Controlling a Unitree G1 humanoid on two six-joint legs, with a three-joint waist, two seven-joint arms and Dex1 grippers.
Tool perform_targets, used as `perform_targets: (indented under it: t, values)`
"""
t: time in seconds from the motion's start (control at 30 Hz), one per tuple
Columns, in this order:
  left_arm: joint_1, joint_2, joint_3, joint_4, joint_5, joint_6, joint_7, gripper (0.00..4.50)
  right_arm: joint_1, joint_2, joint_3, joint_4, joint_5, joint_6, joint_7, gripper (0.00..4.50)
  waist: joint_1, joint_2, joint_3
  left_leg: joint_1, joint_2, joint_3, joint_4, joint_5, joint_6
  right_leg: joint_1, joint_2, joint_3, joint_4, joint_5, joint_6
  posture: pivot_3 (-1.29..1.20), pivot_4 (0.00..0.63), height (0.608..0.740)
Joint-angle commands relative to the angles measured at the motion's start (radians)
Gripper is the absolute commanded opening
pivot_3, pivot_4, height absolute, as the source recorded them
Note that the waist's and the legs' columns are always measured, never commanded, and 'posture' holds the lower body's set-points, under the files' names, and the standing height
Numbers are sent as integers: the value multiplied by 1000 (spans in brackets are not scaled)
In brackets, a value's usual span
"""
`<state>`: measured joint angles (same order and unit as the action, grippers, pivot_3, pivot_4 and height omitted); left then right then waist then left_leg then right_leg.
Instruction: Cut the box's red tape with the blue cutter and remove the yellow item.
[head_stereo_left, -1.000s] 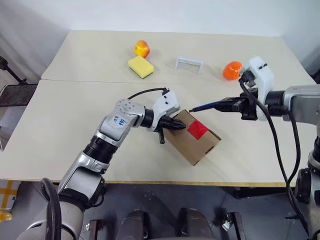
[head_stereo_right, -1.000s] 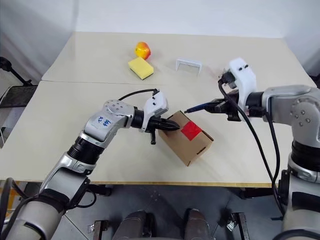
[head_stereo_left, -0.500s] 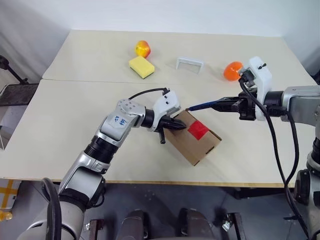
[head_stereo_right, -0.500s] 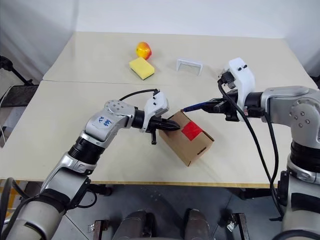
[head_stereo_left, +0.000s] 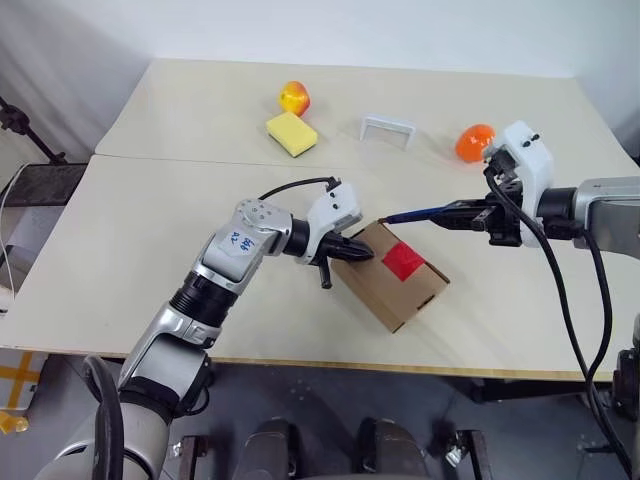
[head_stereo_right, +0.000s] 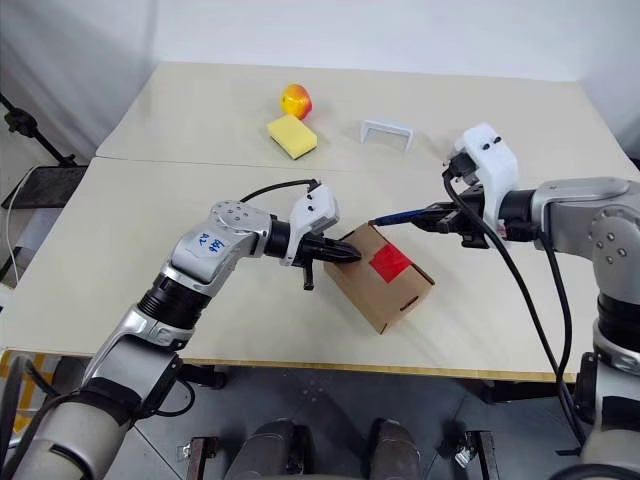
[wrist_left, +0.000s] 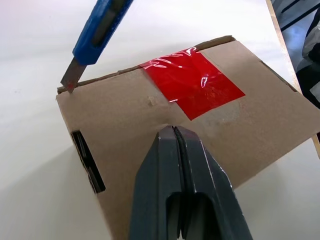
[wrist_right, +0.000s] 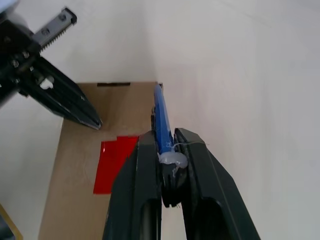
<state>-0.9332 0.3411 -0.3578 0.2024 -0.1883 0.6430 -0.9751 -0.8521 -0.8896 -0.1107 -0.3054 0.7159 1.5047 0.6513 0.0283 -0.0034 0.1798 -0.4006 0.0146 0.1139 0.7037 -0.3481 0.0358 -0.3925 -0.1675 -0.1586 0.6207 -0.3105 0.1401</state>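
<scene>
place: lab | cue: bare test tables (head_stereo_left: 150, 250) (plain white walls (head_stereo_left: 400, 30))

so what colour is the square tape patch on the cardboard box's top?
Glossy bright red tape; clearest in the left wrist view.

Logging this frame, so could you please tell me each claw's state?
Left claw: shut, empty, tips on the box.
Right claw: shut on the blue cutter.

The left gripper (wrist_left: 175, 131), fingers pressed together, rests its tips on the box (wrist_left: 125, 125) top; just beyond them lies the red tape (wrist_left: 195, 82), and past that the blue cutter (wrist_left: 97, 30) blade touches the far corner
</scene>
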Motion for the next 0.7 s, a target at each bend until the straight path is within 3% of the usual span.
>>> perform_targets:
  t: [0.03,0.43,0.7]
  values:
    - [8,1,-12,-4,17,12,-5,0,5,-29,1,10,-19,2,-14,147,0,0,0,0,0,0,0,0,0,0,0,0,0,0,0,0,150,740]
    - [8,1,-16,4,22,5,-9,0,-84,50,-69,0,33,48,-33,147,-2,0,0,0,0,0,0,0,0,0,0,0,0,0,0,0,150,740]
    - [9,1,-16,3,21,6,-10,0,-9,18,-37,-27,22,42,-31,147,-2,0,0,0,0,0,0,0,0,0,0,0,0,0,0,0,150,740]
